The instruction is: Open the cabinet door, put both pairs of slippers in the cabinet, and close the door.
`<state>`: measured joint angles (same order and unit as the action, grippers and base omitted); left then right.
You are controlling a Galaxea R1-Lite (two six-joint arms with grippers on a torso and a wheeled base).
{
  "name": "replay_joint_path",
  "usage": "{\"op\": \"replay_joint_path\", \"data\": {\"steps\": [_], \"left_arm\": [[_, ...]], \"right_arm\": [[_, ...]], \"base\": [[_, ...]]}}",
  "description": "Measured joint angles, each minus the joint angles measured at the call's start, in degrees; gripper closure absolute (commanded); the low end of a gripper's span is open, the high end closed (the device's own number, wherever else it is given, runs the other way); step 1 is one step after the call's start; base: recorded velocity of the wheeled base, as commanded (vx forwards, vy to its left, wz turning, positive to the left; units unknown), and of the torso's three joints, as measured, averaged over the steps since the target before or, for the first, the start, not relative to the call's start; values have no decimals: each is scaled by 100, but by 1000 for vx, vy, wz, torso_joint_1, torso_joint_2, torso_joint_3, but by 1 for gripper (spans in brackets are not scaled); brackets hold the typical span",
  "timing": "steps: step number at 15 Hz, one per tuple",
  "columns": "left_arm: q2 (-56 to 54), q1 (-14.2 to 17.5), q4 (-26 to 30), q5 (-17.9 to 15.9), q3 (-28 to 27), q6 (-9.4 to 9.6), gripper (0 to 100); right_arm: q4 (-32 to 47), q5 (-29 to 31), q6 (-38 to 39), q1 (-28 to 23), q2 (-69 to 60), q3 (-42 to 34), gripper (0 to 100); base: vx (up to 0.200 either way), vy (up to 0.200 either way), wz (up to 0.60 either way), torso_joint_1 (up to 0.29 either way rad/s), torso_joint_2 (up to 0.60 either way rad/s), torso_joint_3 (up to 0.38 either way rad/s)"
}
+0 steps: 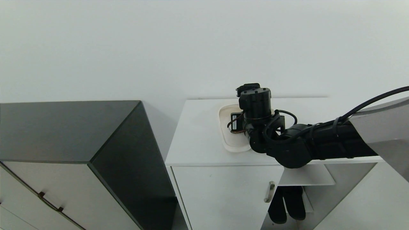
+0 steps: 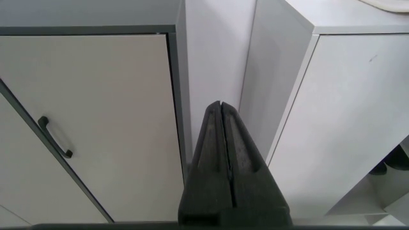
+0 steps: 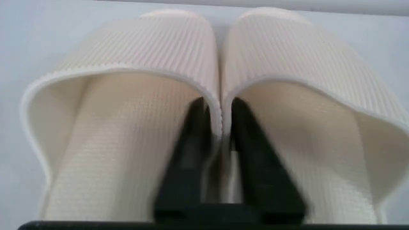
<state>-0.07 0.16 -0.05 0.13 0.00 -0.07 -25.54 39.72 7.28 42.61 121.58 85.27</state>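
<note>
Cream slippers (image 3: 115, 128) atop white cabinet (image 1: 198, 137) are pinched by right fingers (image 3: 185, 160); left fingers (image 2: 214, 166) clench empty beside dark dresser (image 1: 127, 166).

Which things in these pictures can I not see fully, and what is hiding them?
- Head view: the right arm covers most of the cream slippers.
- Head view: the shelf above and the cabinet door hide part of the black slippers; the door hides whatever is behind it.
- Right wrist view: the right gripper pinches the cream slippers' inner walls; the picture's edge cuts off their near ends.
</note>
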Motion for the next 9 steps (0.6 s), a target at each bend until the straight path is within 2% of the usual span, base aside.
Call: {"op": "replay_joint_path", "data": {"steps": [6,9], "left_arm": [[0,2,0,0,0,0,100],[0,-2,0,0,0,0,100]], "right_arm": [[233,29,-9,317,-527,-247,100],[255,-160,33,532,-1130,-1067,100]], "base": [[0,0,0,0,0,0],[0,0,0,0,0,0]]}}
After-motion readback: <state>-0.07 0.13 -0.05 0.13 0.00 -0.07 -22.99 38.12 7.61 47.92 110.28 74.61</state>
